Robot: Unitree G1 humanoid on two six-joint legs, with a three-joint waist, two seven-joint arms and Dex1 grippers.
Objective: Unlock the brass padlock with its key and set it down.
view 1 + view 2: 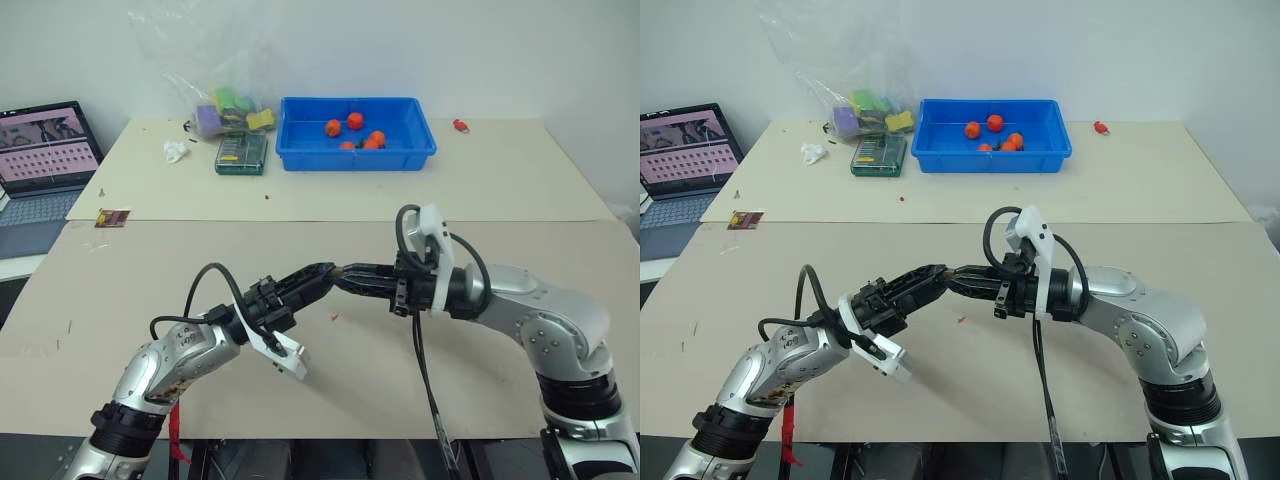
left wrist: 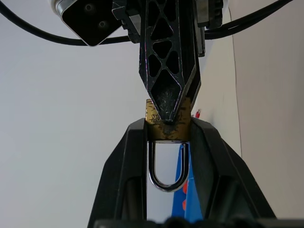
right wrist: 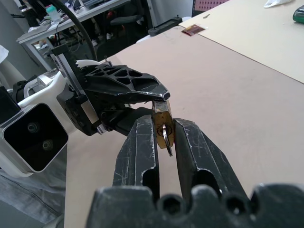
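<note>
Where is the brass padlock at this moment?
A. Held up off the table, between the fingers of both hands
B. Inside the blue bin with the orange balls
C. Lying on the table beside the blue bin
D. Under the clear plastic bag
A: the left wrist view shows the padlock clamped between the left hand's fingers, and the right wrist view shows the right hand's fingers closed on its body.

no legible text, labels or numbers
</note>
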